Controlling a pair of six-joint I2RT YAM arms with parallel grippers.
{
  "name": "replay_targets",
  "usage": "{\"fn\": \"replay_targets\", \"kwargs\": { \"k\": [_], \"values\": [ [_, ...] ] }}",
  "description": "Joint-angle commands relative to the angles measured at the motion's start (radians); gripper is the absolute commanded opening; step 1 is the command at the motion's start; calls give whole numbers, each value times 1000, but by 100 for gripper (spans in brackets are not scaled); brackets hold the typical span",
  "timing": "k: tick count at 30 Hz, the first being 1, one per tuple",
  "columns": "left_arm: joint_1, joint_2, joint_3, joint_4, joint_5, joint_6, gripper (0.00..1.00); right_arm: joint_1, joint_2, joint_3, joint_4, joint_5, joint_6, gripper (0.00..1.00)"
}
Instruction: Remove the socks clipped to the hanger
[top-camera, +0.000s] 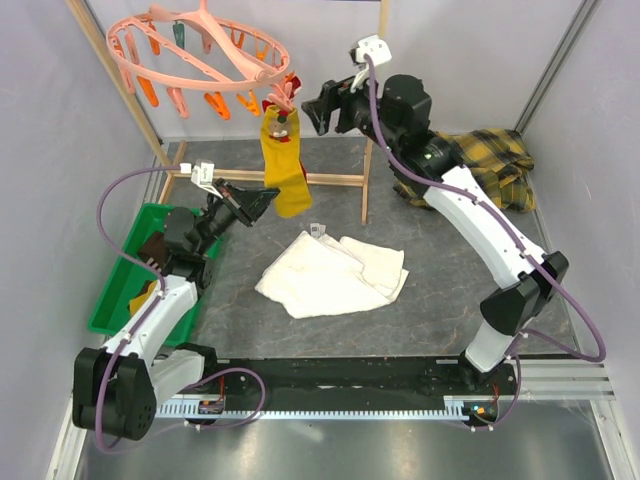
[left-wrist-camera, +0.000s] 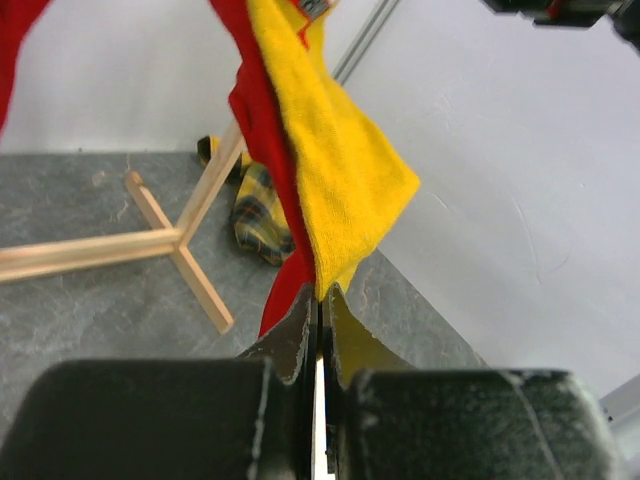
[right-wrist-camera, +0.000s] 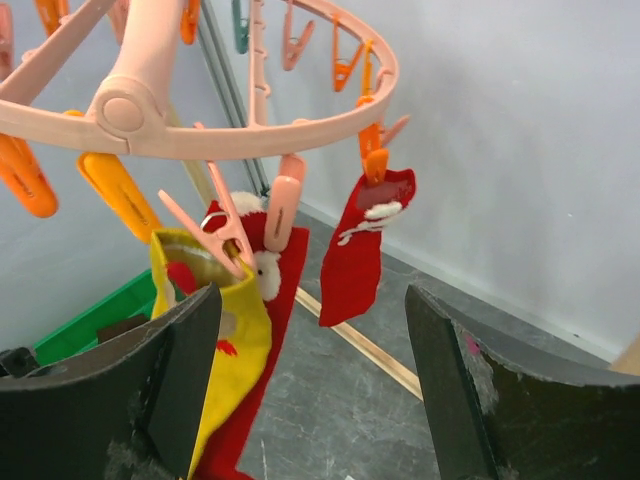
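Note:
The salmon-pink hanger (top-camera: 200, 55) hangs at the back left, its clips dangling (right-wrist-camera: 250, 130). A mustard yellow sock (top-camera: 283, 165) is clipped to it by a pink clip (right-wrist-camera: 215, 235), with a red sock (right-wrist-camera: 287, 275) right behind it. A smaller red sock (right-wrist-camera: 365, 250) hangs from an orange clip. My left gripper (top-camera: 266, 202) is shut on the yellow sock's lower tip (left-wrist-camera: 322, 285). Level with the clips and just right of them, my right gripper (top-camera: 320, 108) is open, its fingers (right-wrist-camera: 185, 375) still short of the hanging socks, touching nothing.
A green bin (top-camera: 120, 285) at the left holds a dark brown sock (top-camera: 155, 245) and a yellow one. A white towel (top-camera: 330, 272) lies mid-table. The plaid shirt (top-camera: 490, 160) is at the back right. The wooden rack's bar (top-camera: 330, 178) runs behind the socks.

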Motion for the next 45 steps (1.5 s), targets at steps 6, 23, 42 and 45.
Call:
{"fn": "replay_targets", "kwargs": {
  "k": [6, 23, 42, 45],
  "values": [
    [0, -76, -4, -95, 48, 13, 2, 128, 71, 171, -75, 13, -115, 84],
    [0, -96, 13, -129, 111, -17, 2, 136, 201, 361, -118, -31, -59, 70],
    [1, -108, 28, -126, 117, -13, 2, 205, 273, 449, -123, 113, -183, 64],
    [0, -110, 28, -126, 121, -10, 2, 217, 286, 450, -123, 153, -231, 67]
  ]
}}
